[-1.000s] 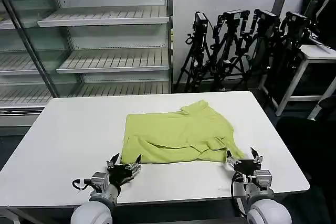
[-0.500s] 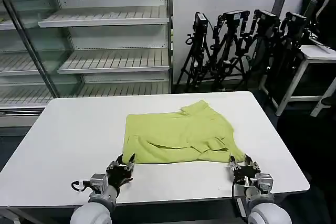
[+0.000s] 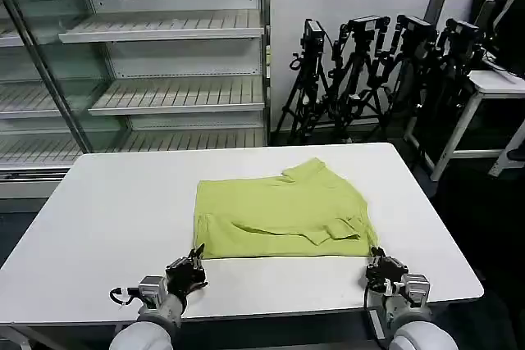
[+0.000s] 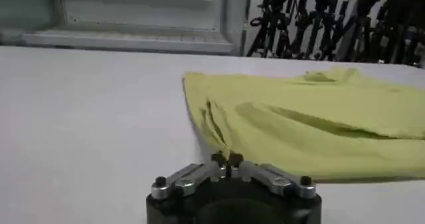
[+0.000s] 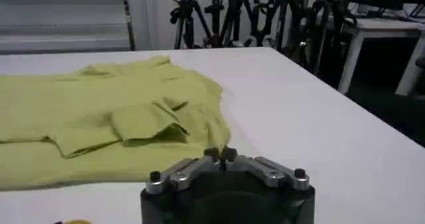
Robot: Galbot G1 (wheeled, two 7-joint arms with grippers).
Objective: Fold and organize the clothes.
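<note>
Both jaws closed and holding cloth: left gripper [image 3: 195, 261] and right gripper [image 3: 379, 265] hold the lime shirt [image 3: 279, 211] by its near corners. Keep them closed, hold each near corner evenly, lift together, and fold away from you on the white table [image 3: 115, 202].

So the shirt [image 3: 279, 209] lies flat in the middle of the table [image 3: 107, 202], a bit toward the right side. The left gripper [image 3: 194, 263] holds the shirt's near-left corner above the table, and the right gripper [image 3: 379, 265] holds the near-right corner. Behind the table on the left there's a shelf unit [image 3: 148, 63], and tripods [image 3: 369, 71] stand behind on the right, with a small side table [image 3: 492, 88] at far right.
</note>
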